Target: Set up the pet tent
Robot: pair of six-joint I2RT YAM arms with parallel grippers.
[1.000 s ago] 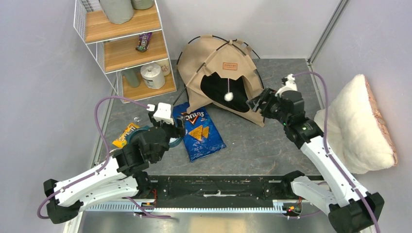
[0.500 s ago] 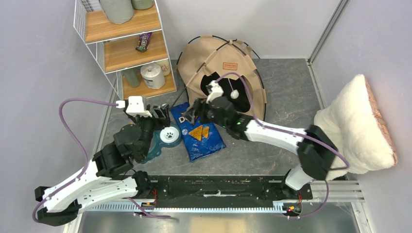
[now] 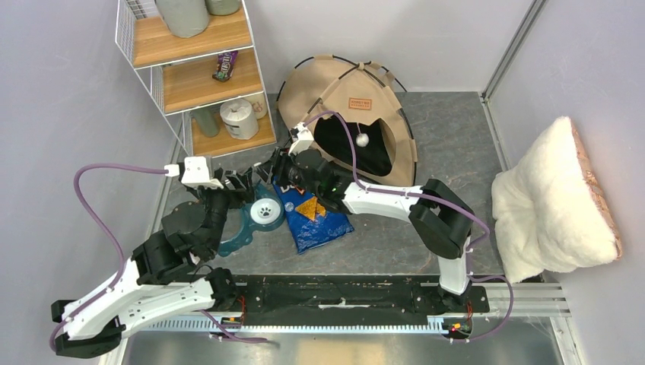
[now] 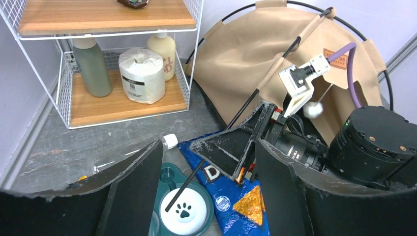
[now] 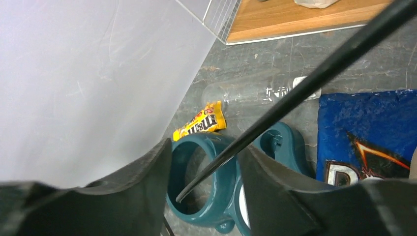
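As the tent pole (image 5: 295, 101) lies between the right gripper's (image 5: 204, 157) spread jaws, the left gripper (image 4: 207, 147) gapes.

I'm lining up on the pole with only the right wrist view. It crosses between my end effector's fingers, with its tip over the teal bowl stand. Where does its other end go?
Observer: The left wrist view shows the pole running up along the left front seam of the tent toward its top.
Operator: Is the tent standing?
Observer: Yes. From the top view it is domed, with the opening toward the arms and the pom-pom hanging in it.
Operator: And the left end effector?
Observer: The left end effector hovers by the bowl, open and holding nothing.
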